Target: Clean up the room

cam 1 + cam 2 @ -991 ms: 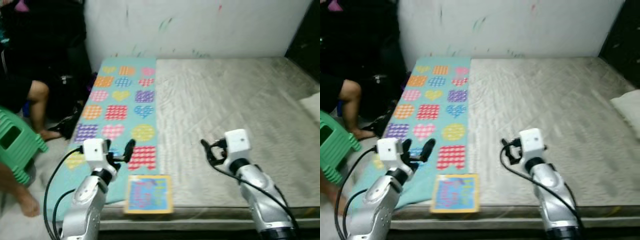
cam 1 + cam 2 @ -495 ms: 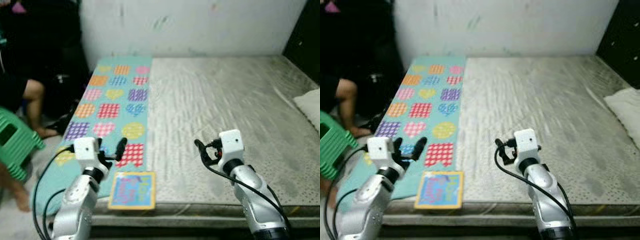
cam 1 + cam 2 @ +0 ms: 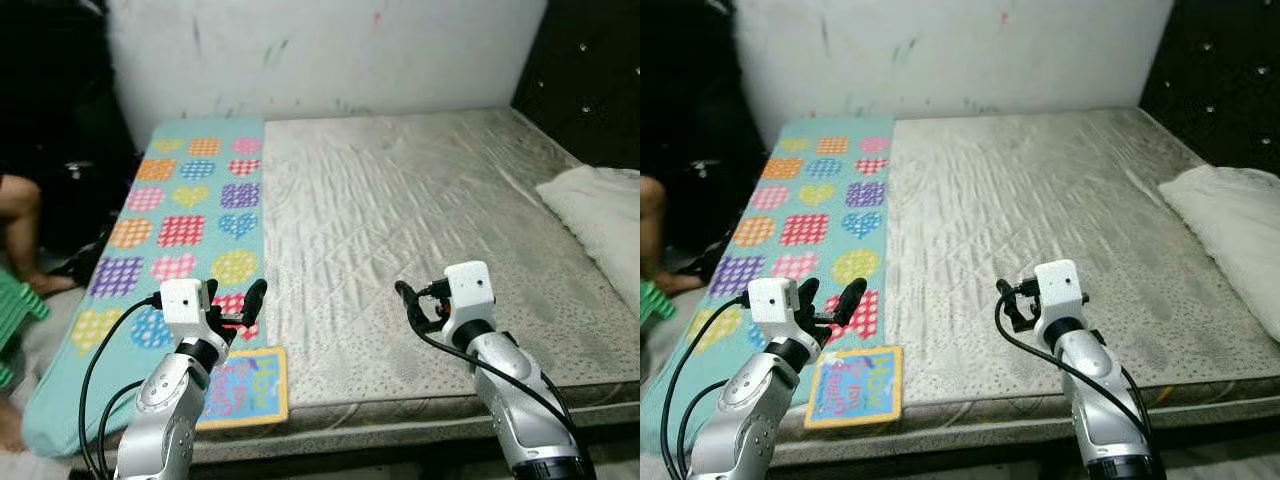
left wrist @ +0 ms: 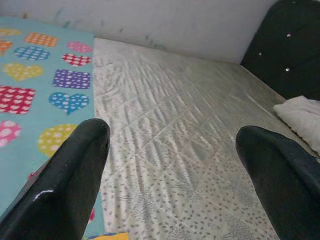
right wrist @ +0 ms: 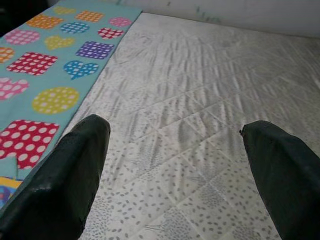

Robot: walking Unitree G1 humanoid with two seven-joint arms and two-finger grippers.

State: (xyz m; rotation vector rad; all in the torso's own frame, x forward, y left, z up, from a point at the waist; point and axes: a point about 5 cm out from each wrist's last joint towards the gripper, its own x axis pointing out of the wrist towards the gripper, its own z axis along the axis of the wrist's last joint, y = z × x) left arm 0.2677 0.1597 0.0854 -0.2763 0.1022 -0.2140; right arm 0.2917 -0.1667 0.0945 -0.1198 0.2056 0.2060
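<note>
Both my grippers hover spread and empty over the mattress, and the book lies below my left fingers.

From the head, my left gripper (image 3: pixel 240 305) is wide above the flat, glossy book (image 3: pixel 243 386) at the bed's edge; I'd slide it off the edge, then pinch. My left wrist view: fingers (image 4: pixel 75 175) over quilted, wrinkled mattress (image 4: pixel 200 165) and heart-patterned mat (image 4: pixel 30 95). My right wrist view: right gripper (image 5: pixel 175 165) wide, mattress beyond.

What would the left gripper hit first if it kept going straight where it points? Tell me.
Probably the bare grey mattress: the left gripper, fingers open, points over it toward the wall. Depth is unclear.
</note>
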